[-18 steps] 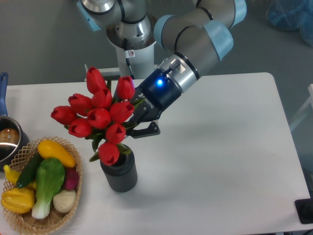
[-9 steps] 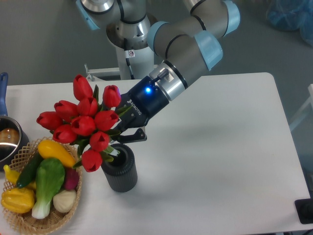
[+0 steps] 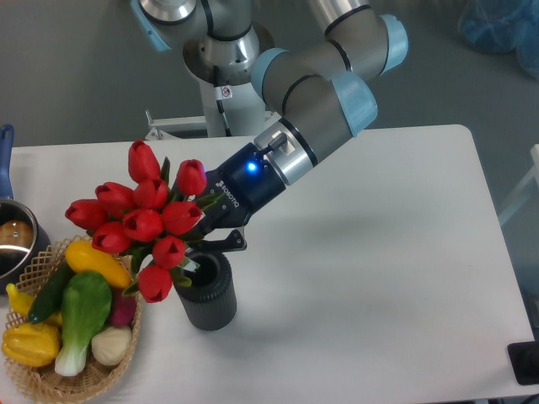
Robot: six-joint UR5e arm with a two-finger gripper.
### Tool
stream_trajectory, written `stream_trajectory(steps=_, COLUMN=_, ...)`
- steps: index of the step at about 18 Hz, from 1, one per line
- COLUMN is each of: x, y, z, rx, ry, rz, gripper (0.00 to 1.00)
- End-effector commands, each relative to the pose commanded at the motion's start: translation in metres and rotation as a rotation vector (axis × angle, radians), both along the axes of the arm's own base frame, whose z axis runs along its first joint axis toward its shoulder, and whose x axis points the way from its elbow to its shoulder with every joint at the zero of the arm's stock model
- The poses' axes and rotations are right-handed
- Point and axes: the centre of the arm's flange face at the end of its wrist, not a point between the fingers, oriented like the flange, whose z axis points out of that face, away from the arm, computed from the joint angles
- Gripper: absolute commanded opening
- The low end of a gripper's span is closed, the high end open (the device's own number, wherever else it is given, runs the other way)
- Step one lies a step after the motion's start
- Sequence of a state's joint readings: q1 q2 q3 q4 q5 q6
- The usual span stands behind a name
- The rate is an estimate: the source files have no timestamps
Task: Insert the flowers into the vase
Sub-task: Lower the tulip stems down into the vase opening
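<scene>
Pincer: your pincer (image 3: pixel 212 233) reaches down and to the left from the arm's blue-lit wrist, and its dark fingers are closed around the green stems of the flowers, just above the vase.
Flowers: you see the flowers (image 3: pixel 143 221) held tilted, the red buds fanning up and out to the left of the pincer; the lowest bud hangs beside the vase's upper left edge and over the basket's right side. You cannot tell whether the stem ends are inside the mouth, because the leaves and the fingers cover them.
Vase: your vase (image 3: pixel 207 295) stands upright on the counter, directly under the pincer, with part of its round mouth showing to the right of the leaves.
Basket: the wicker basket (image 3: pixel 38 381) sits at the counter's lower left, just beside the vase, and holds yellow, green and pale toy vegetables (image 3: pixel 80 313).
Pot: a metal pot (image 3: pixel 13 240) with a blue handle is cut off by the left edge, behind the basket.
Counter: the white counter (image 3: pixel 379 252) carries all of it.
</scene>
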State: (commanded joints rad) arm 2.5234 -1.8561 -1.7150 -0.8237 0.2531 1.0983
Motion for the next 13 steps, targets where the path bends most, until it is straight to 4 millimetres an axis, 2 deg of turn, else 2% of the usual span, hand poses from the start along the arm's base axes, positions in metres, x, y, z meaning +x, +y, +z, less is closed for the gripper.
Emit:
stream_trajectory(steps=5, x=-0.004, y=0.003, z=-0.02, rx=-0.008, ry=-0.008, rz=-0.006, gripper=0.03)
stream_trajectory(steps=8, x=-0.003, y=0.002, z=-0.026, rx=-0.004, ry=-0.003, rz=-0.011, gripper=0.03)
stream_trajectory(steps=13, x=0.002, y=-0.006, z=-0.049, rx=0.003, ry=0.01, rz=-0.023, gripper=0.03)
